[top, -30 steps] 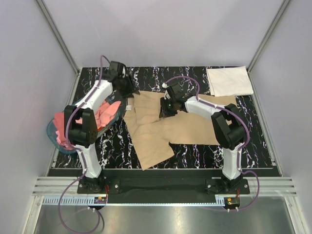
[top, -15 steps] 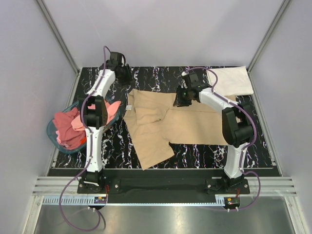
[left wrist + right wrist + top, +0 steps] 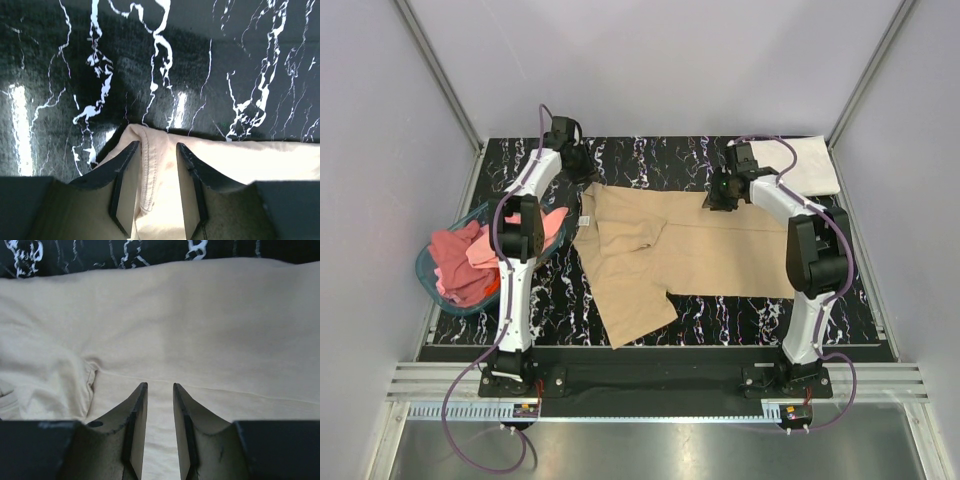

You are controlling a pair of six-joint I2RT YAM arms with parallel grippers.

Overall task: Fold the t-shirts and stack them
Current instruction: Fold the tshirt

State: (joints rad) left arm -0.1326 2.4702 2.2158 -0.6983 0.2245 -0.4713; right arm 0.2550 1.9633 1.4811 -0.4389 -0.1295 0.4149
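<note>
A tan t-shirt [image 3: 710, 255] lies spread across the middle of the black marble table, one part reaching toward the front edge. My left gripper [image 3: 585, 175] is at its far left corner; in the left wrist view the gripper [image 3: 155, 145] is closing on the stitched hem of the tan t-shirt [image 3: 240, 160]. My right gripper [image 3: 716, 198] is over the shirt's far edge; in the right wrist view the gripper [image 3: 160, 385] has narrow jaws part open above the tan t-shirt [image 3: 200, 315]. A folded white t-shirt [image 3: 790, 165] lies at the back right. Pink and red t-shirts [image 3: 460, 262] fill the basket.
The translucent blue basket [image 3: 424, 270] stands at the table's left edge. Grey walls close in the back and both sides. Bare black marble table [image 3: 650, 155] shows behind the tan shirt and along the front [image 3: 740, 320].
Both grippers moved apart along the shirt's far edge, the right one to the right and back, the left one toward the back. The tan shirt's far edge is now straighter and flatter.
</note>
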